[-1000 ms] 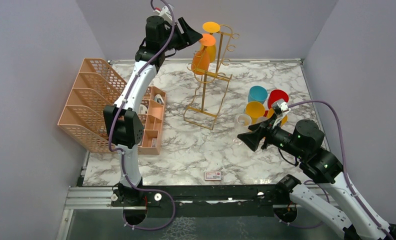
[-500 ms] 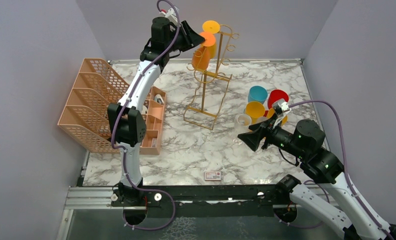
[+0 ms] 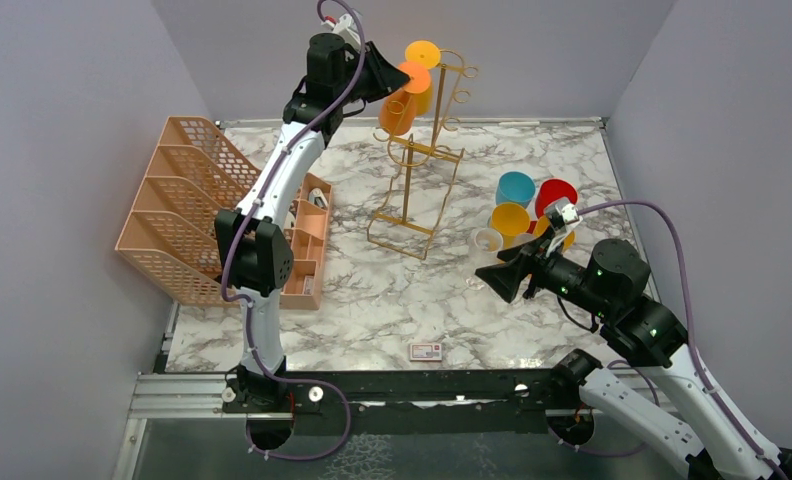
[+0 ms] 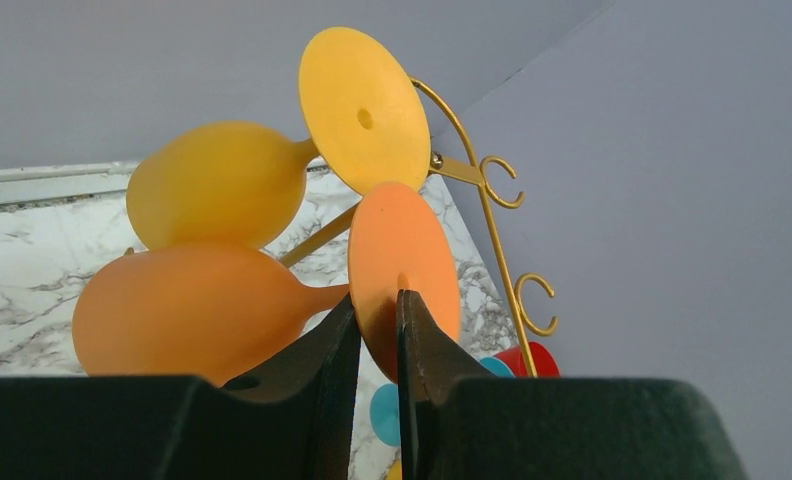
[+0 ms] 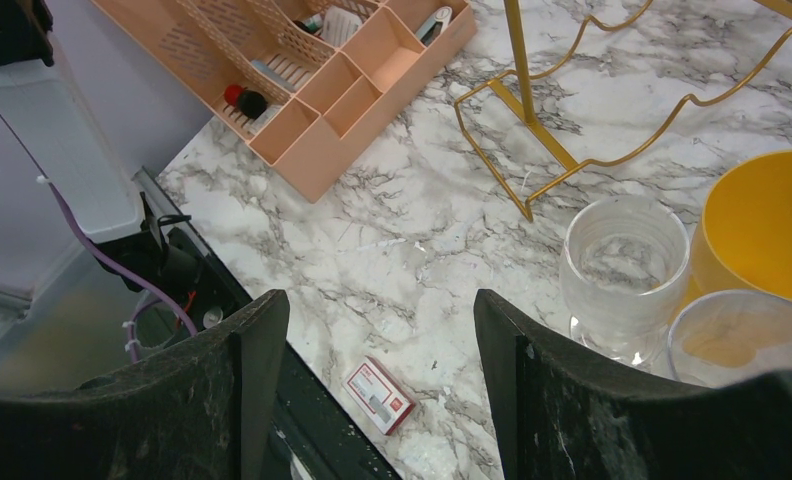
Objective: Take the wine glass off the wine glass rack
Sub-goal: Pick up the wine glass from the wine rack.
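Now left tool (image 4: pixel 377 302) has narrowed around orange wine glass (image 4: pixel 187 310).

Two wine glasses (image 4: pixel 197 310) on one rack (image 5: pixel 517 45). One organiser (image 3: pixel 172 210). Three coloured cups (image 3: pixel 517 187) in plain view; a fourth may be hidden. Two clear glasses (image 5: pixel 624 265). One small box (image 3: pixel 425 350). Two tools: left tool (image 4: pixel 377 302), right tool (image 5: pixel 380 310).

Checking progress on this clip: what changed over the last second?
The left gripper moved in toward the wine glass rack and narrowed its jaws across the foot of the orange wine glass; a firm grip is unclear. The right gripper, open, and the cups stayed put.
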Action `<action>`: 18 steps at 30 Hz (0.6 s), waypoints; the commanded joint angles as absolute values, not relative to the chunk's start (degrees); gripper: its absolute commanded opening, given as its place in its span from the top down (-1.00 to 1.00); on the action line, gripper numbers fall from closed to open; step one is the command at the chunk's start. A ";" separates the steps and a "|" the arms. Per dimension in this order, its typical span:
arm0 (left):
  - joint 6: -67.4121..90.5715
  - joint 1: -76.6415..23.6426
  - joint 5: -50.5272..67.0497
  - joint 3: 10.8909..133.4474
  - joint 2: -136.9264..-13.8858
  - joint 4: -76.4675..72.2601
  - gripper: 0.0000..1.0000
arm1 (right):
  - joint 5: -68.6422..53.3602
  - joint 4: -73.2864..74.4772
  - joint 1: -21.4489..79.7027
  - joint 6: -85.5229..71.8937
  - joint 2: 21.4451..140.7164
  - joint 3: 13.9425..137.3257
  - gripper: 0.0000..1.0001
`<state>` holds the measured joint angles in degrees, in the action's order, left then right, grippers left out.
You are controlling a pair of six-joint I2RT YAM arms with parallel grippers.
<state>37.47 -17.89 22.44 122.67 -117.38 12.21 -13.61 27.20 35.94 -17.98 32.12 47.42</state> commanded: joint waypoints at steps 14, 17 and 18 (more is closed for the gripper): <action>39.60 -18.20 19.88 121.71 -113.94 13.39 0.77 | -13.55 28.82 36.21 -17.86 31.94 49.04 -0.42; 39.73 -18.24 19.62 121.94 -113.91 13.28 0.58 | -13.45 28.91 36.21 -17.83 31.82 49.09 -0.42; 39.65 -18.18 19.50 121.99 -113.91 13.28 0.57 | -13.45 28.94 36.21 -17.73 31.75 49.07 -0.42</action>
